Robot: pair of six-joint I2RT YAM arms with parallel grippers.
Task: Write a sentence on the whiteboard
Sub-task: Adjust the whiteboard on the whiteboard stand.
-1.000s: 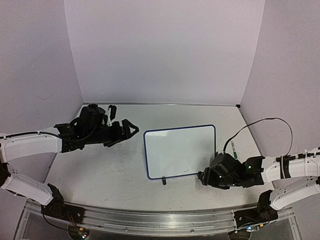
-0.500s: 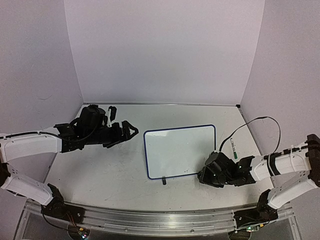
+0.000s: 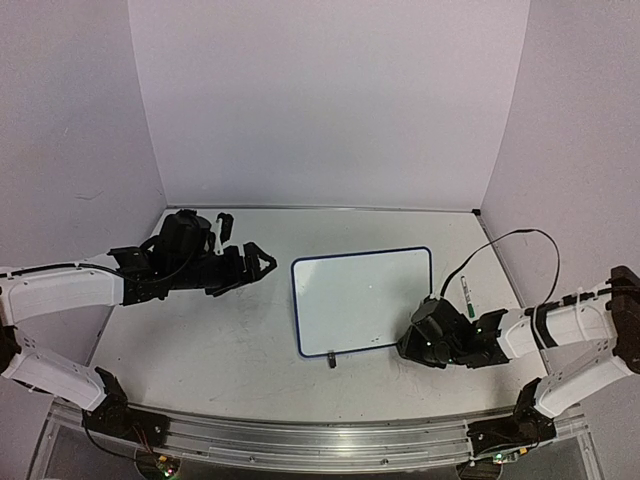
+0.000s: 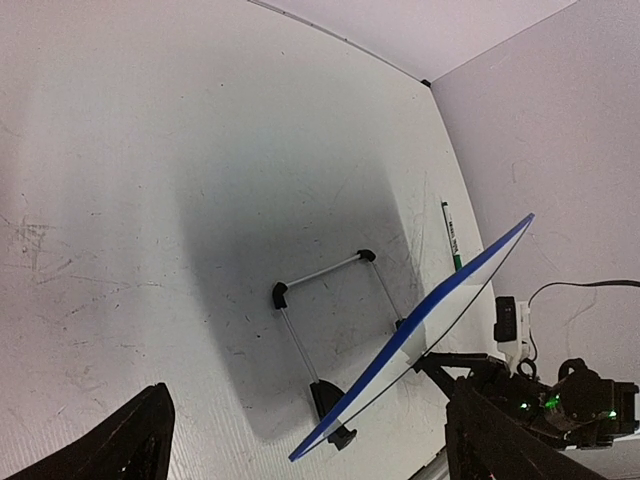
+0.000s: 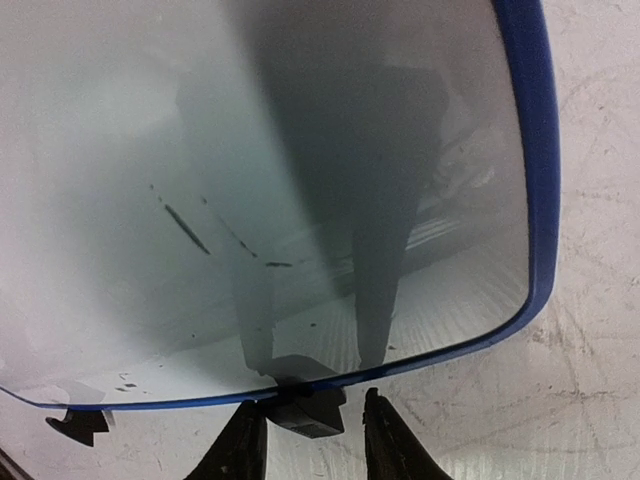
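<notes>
My right end effector [image 3: 407, 345] has slid up to the whiteboard [image 3: 360, 295]'s near right foot [image 5: 305, 410], fingers [image 5: 385, 445] narrowing around it. Clamped yet? I can't tell. The whiteboard has nudged right on the bench [image 3: 230, 340] and is still blank. My left end effector [image 3: 260, 262] gapes wide.

No legible text, number, brand or sign in any of the three views. The whiteboard [image 3: 360, 300] looks blank from above. Close up in the right wrist view it carries only a few short dark streaks [image 5: 185, 228], which are smudges, not letters. The marker pen [image 3: 467, 298] lies just beside the board's right edge, white barrel with a green end; any print on it is too small to read.
</notes>
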